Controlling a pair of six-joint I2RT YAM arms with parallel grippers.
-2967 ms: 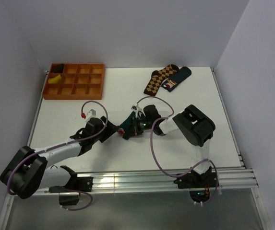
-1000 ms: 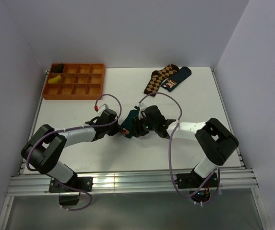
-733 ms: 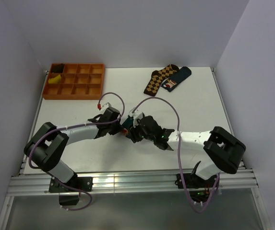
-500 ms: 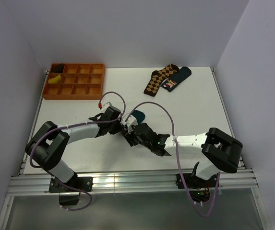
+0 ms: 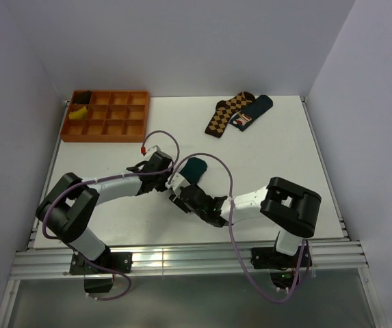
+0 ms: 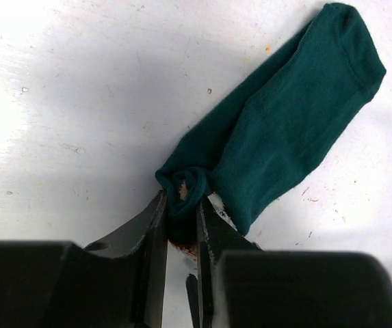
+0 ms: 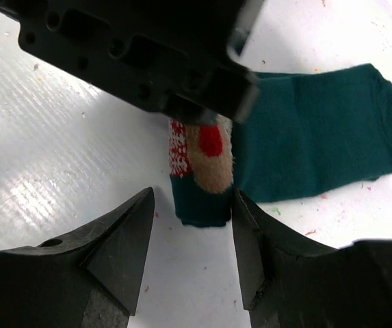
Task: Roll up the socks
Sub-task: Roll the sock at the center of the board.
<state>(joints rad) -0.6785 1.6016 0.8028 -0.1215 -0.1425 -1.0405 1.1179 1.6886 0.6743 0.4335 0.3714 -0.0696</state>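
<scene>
No readable text, label, brand, number or sign is noted in any view. The patch point(image 7: 206, 154) on the teal sock point(image 7: 319, 130) is seen in the right wrist view as red, white and tan shapes only; no lettering can be made out on it.
</scene>
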